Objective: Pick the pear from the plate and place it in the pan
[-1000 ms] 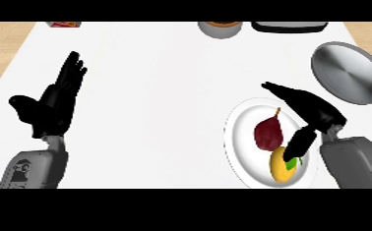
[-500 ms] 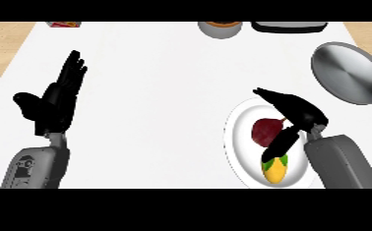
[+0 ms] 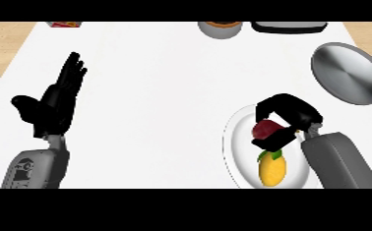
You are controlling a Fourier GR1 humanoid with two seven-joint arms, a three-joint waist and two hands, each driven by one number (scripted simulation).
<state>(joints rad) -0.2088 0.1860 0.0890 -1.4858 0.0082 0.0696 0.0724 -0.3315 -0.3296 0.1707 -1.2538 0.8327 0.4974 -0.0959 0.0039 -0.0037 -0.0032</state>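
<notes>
Yellow mango-like fruit with green leaf; grey bowl, dark tray, red box along white table far edge.

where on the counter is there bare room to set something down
The broad white middle of the counter is bare, between the resting left robot hand, the plate and the bowl. It is crowded at the right: the right robot hand curls over the pear, beside the pan.
</notes>
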